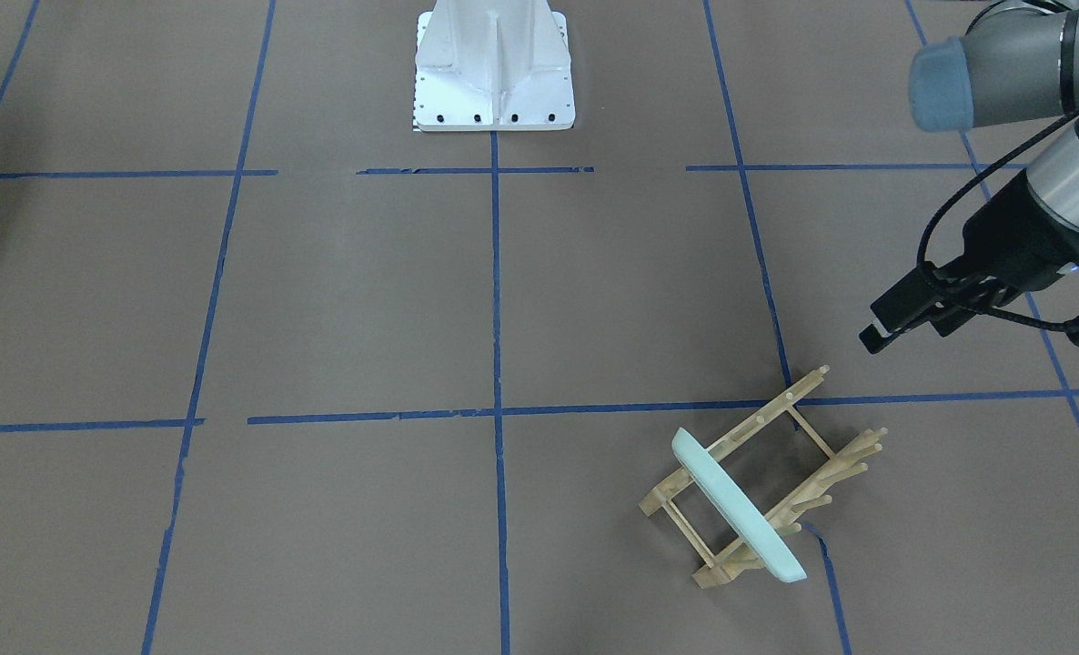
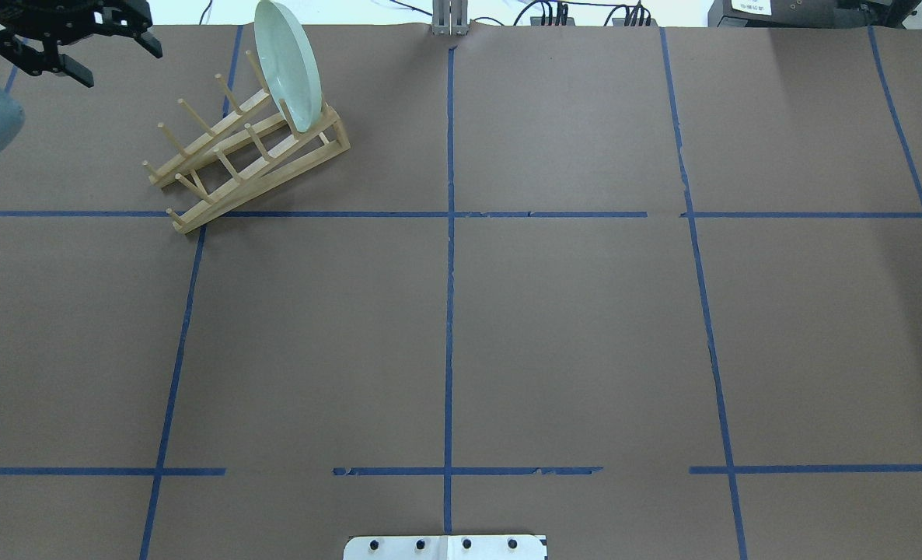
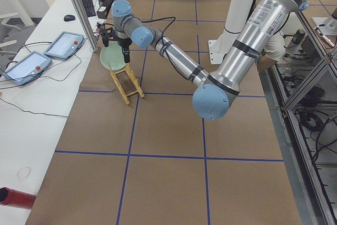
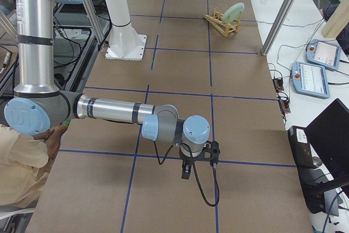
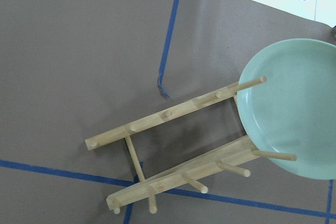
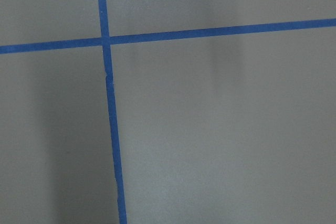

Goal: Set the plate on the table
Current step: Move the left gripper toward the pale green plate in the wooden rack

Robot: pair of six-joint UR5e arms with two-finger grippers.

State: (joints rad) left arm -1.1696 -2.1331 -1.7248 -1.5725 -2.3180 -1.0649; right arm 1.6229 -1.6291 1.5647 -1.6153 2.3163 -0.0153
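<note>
The pale mint-green plate [image 2: 290, 66] stands on edge in the end slot of the light wooden pegged rack [image 2: 259, 175], at the far left of the brown table [image 2: 570, 327]. In the front view the plate [image 1: 738, 506] leans across the rack [image 1: 758, 423]. My left gripper [image 2: 115, 61] is open and empty, hovering above and beside the rack's free end, clear of the plate. The left wrist view looks down on the plate [image 5: 291, 106] and the rack [image 5: 157, 119]. My right gripper [image 4: 185, 170] shows only in the exterior right view, low over the table; it is open.
The white robot base [image 1: 494, 68] stands at the table's near middle edge. Blue tape lines cross the table. Tablets and cables lie on the white bench [image 4: 316, 64] beyond the far edge. The right wrist view shows only bare table [image 6: 220, 129].
</note>
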